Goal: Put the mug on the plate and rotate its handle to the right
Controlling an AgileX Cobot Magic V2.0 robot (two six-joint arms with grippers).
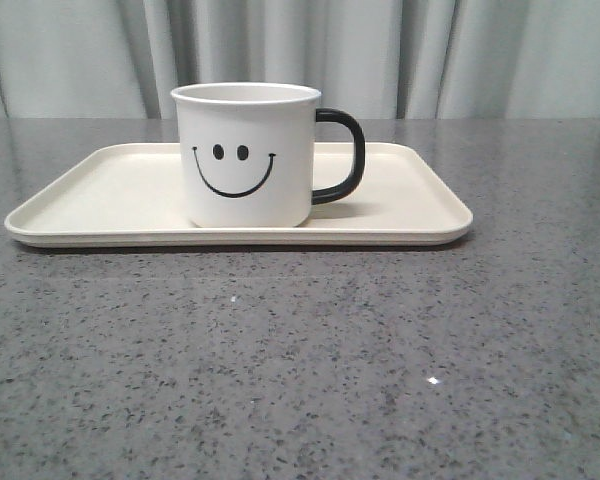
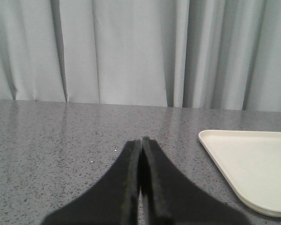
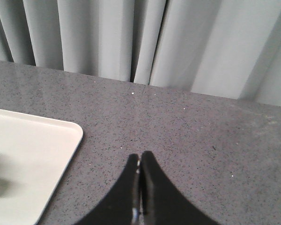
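While the mug [image 1: 245, 155] stands upright on the plate [image 1: 110, 195], its smiley face looks toward the front camera and its handle [image 1: 342, 155] sticks out to the right in that view. It sits a little left of the plate's middle, well inside the low rim. The plate lies flat on the speckled grey table [image 1: 300, 360], with a pale curtain [image 1: 280, 50] hanging behind.

Neither pincer touches anything. The left gripper [image 2: 141, 140] has its fingers pressed together, tips over bare table, and a corner of the plate lies off to one side, apart from it. The right gripper [image 3: 140, 156] is likewise closed on nothing, with the plate's opposite corner lying apart on its other side.
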